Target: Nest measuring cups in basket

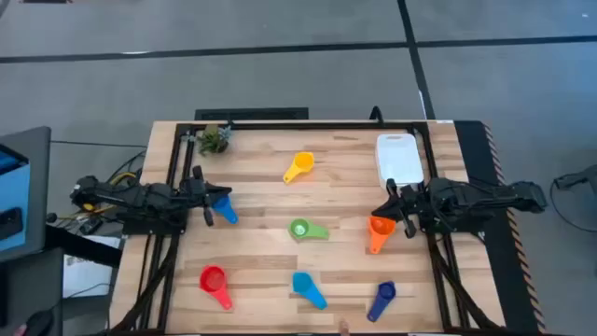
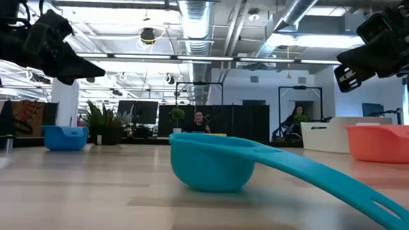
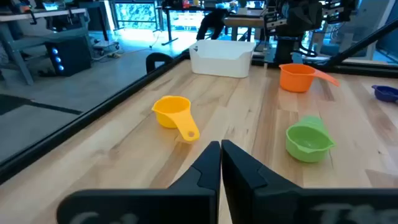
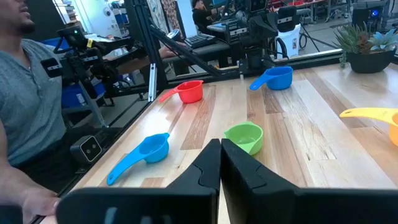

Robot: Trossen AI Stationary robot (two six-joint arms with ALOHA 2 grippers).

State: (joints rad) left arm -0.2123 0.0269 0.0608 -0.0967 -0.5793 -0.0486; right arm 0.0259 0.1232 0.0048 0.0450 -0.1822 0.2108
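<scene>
Seven measuring cups rest on the wooden table: yellow (image 1: 298, 167), green (image 1: 308, 229), orange (image 1: 379, 232), red (image 1: 215, 285), light blue (image 1: 308, 288), dark blue (image 1: 381, 300) and another blue one (image 1: 224, 207). The white basket (image 1: 398, 157) stands at the far right, with nothing in it that shows. My left gripper (image 1: 207, 201) is at the table's left side, shut and raised above the blue cup (image 2: 64, 137). My right gripper (image 1: 396, 210) is at the right side, shut and raised above the orange cup (image 2: 377, 142), near the basket (image 3: 221, 57).
A small potted plant (image 1: 215, 140) stands at the far left corner. A black frame (image 1: 308, 123) runs around the table's edges. A person (image 4: 31, 93) sits beside the table's near side. Bare wood lies between the scattered cups.
</scene>
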